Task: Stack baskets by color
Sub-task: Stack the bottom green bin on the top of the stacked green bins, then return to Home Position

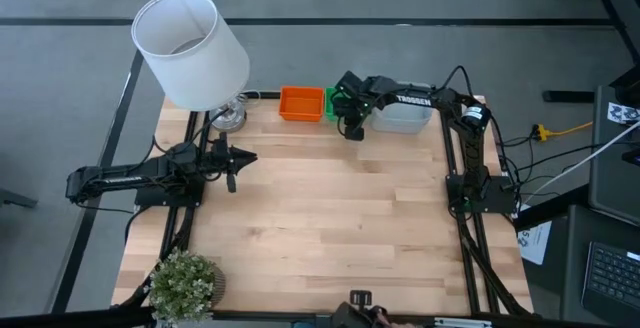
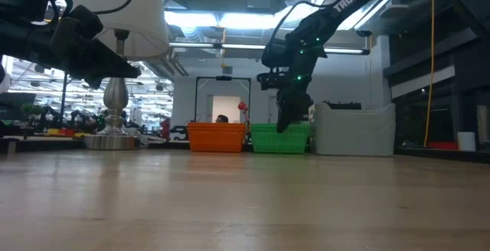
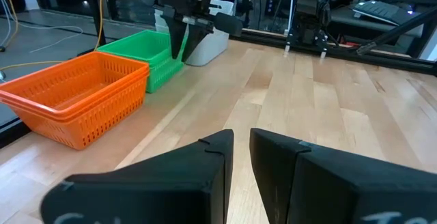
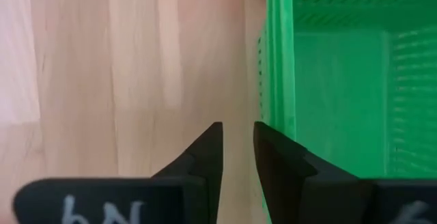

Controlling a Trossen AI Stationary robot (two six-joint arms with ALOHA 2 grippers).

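Note:
Along the table's far edge stand nested orange baskets (image 1: 300, 103), nested green baskets (image 3: 147, 57) and a pale basket (image 1: 405, 118), all resting on their bottoms. My right gripper (image 4: 237, 149) slants down beside the green stack's near wall (image 4: 273, 80). It is open by a narrow gap with nothing between the fingers. One finger stands over the bare wood and the other over the wall's rim; I see no touch. In the low view it hangs in front of the green stack (image 2: 279, 138). My left gripper (image 3: 242, 156) waits level at the table's left, narrowly open and empty.
A lamp with a white shade (image 1: 190, 48) and a metal foot (image 1: 228, 118) stands at the far left, close to the orange baskets. A potted plant (image 1: 185, 283) sits at the near left corner. Bare wood (image 1: 330, 208) fills the table's middle.

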